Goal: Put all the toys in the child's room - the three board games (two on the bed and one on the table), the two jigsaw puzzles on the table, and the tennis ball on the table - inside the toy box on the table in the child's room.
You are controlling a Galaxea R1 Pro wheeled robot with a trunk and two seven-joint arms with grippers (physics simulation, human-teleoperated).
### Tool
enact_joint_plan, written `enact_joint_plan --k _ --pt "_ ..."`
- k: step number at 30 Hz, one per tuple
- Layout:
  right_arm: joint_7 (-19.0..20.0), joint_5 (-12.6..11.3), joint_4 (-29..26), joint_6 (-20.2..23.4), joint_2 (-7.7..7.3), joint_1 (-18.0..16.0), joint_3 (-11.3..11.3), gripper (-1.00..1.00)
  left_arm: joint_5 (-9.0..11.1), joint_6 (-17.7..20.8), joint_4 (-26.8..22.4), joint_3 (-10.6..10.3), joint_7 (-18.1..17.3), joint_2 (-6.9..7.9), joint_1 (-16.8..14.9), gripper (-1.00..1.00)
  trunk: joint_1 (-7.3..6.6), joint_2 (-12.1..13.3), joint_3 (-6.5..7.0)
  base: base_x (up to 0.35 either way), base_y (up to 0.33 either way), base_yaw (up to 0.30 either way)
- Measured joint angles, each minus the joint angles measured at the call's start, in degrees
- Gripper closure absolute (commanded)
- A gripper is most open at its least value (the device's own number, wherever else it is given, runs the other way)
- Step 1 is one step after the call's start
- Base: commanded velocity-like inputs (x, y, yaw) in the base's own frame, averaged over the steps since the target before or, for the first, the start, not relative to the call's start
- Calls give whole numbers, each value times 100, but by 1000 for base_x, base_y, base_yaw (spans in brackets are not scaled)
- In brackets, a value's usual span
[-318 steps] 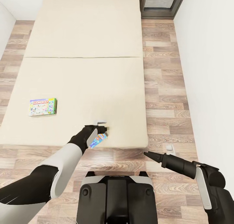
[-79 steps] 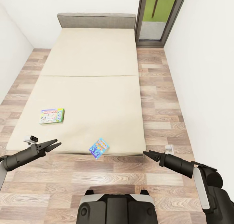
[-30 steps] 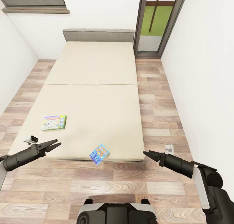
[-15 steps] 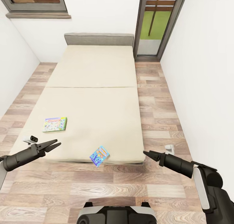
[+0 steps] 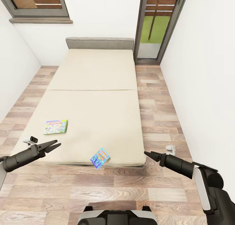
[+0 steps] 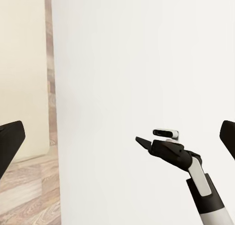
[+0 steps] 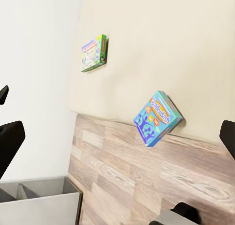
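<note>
1. Left end effector (image 5: pixel 54 145), black and pointed, hovers over the near left corner of the wide cream-mattressed bed (image 5: pixel 94 88) with its two fingers wide open and nothing between them. About ten seconds ago it held the blue game above the bed's near edge, so that game has been let go.
2. Green-and-white flat "Monopoly" board game box (image 5: pixel 55 127) lies flat on the mattress towards its left side, untouched and in the same spot as before.
3. Small blue printed board game box (image 5: pixel 100 158) sits tilted right at the near edge of the bed, one corner hanging past it over the wood-plank floor (image 5: pixel 98 186). It looks one nudge from sliding off.
4. Right end effector (image 5: pixel 146 153) hangs empty beyond the bed's near right corner, fingers wide apart.
5. More window and doorway show than a moment ago: the robot is straightening up, with both bed games still to collect.
</note>
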Motion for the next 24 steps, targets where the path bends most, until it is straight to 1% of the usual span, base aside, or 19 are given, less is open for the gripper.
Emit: enact_joint_plan --k 24 --pt "-9 -2 -1 0 0 0 -4 -100 10 0 -1 -1 -1 -6 0 -100 0 0 225 0 0 0"
